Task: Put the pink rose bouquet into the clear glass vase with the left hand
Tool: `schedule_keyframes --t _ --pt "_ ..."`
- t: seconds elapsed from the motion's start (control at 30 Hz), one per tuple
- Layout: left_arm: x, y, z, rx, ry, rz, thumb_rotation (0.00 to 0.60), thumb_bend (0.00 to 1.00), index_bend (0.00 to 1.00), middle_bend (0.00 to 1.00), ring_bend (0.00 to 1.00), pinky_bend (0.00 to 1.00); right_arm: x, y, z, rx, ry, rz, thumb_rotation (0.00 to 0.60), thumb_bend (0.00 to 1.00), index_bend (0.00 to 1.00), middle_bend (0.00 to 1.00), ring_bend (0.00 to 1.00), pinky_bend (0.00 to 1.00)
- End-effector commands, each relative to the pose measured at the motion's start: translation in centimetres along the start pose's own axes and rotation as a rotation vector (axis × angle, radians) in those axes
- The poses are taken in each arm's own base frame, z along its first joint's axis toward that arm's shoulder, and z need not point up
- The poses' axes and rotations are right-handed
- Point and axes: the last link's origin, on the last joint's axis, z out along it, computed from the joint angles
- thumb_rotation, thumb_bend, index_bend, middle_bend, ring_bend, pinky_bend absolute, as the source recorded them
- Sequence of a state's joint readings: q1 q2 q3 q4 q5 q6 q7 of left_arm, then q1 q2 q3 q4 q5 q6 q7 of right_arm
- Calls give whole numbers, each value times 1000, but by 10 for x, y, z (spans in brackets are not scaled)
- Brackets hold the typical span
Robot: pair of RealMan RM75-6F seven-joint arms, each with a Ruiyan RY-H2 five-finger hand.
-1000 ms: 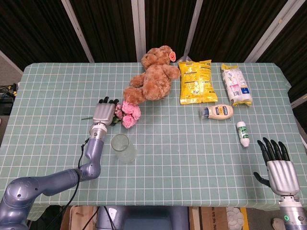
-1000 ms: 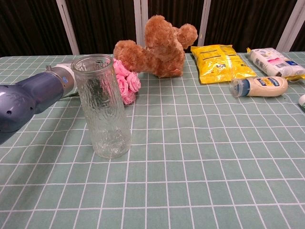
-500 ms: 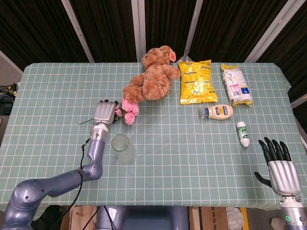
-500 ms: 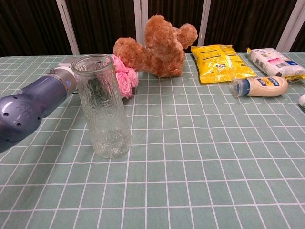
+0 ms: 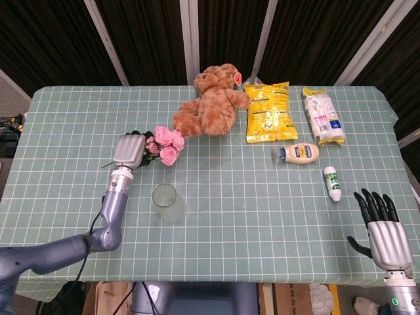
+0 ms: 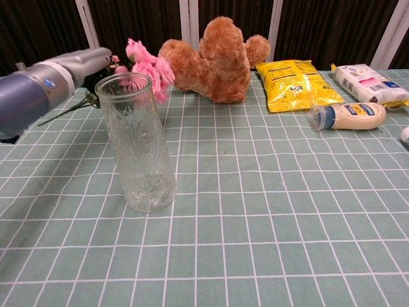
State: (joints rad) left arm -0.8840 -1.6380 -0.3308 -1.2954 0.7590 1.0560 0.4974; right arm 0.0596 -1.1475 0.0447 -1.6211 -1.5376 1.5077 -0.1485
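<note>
The left hand has lifted the roses, gripped tight, behind the vase; swinging low could knock it over.

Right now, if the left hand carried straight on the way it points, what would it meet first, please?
The left hand, holding the pink rose bouquet, points toward the table's far edge. That way looks free; the teddy bear sits off to the side, though depth is uncertain.

Green checked cloth over the worktop. Brown plush teddy bear lying at the back centre. Just beside it, a flat yellow snack bag; further right, a white wipes pack. Nearer: cream squeeze bottle on its side, small white tube.
</note>
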Motion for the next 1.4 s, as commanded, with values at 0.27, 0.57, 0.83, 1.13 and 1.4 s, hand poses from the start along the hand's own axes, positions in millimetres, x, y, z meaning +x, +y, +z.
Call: schedule_keyframes --t 0.27,0.57,0.83,1.13,1.4 --pt "111 -55 -50 -27 69 -288 600 523 367 445 280 357 0 -4 -2 10 -3 5 600 192 7 57 36 0" --pt "144 -27 -71 -248 202 -608 600 523 365 437 270 350 0 -5 -2 16 -6 12 600 192 7 57 37 0" --pt "152 12 -90 -397 146 -810 600 521 366 441 270 349 3 -4 -3 20 4 25 600 193 7 57 36 0" --pt "160 53 -108 -482 56 -978 600 521 370 448 270 350 6 -2 -4 22 12 43 600 192 7 57 36 0" --pt "158 76 -124 -529 5 -979 600 520 370 449 270 350 7 1 -3 17 10 55 600 192 7 57 36 0"
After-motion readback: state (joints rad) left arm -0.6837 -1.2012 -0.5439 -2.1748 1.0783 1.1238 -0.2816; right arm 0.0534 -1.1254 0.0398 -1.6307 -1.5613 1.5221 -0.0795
